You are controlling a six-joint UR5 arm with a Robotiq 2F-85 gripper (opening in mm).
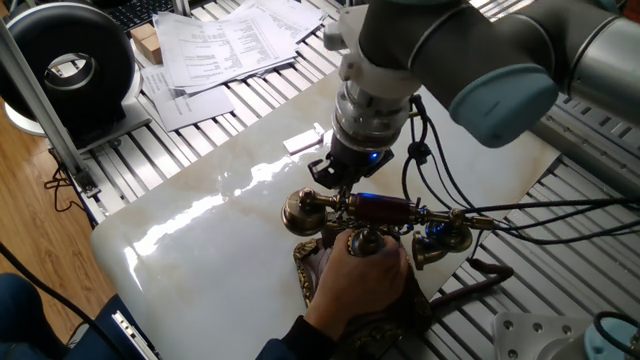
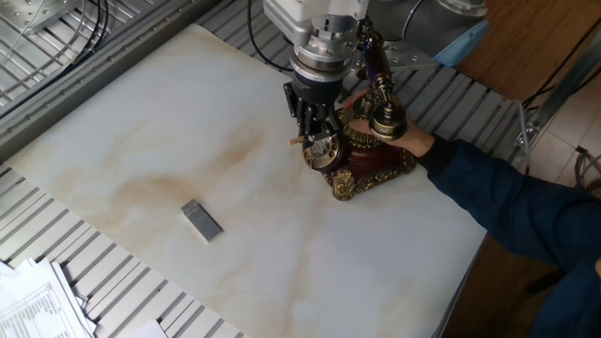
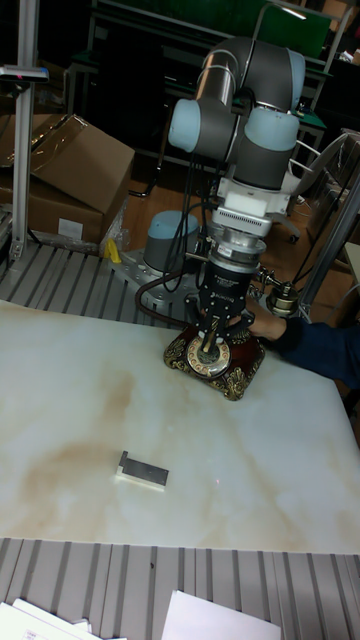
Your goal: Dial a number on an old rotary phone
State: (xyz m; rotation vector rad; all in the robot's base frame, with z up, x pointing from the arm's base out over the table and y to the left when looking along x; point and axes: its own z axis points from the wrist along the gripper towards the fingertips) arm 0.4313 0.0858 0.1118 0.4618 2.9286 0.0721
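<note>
The old rotary phone (image 2: 362, 155) stands near the far right edge of the pale marble worktop (image 2: 169, 160), its round dial (image 3: 212, 356) facing up and toward the front of the slab in the tall fixed view. Its handset (image 1: 375, 210) lies across the cradle above the body, long axis running crosswise, with one brass cup at each end. A person's hand (image 1: 360, 285) reaches in from the side of the phone away from the dial and grips the base, apparently to steady it. The gripper (image 3: 212, 335) hangs directly over the dial, pointing straight down, and pinches a thin pale stick (image 2: 299, 141) between fingers drawn close together; the stick's lower end seems to sit at or in the dial, though which finger hole it meets is too small to tell. So the dial lies just beneath the gripper, and the coming move looks like a sweep around the dial's centre, not a straight push. The handset bar sits just behind the gripper, so a wide arc risks brushing it. Well away from the phone, toward the near left of the slab, lies a small grey block (image 2: 202, 220), and printed papers (image 1: 215, 45) rest off the slab on the slatted frame.
</note>
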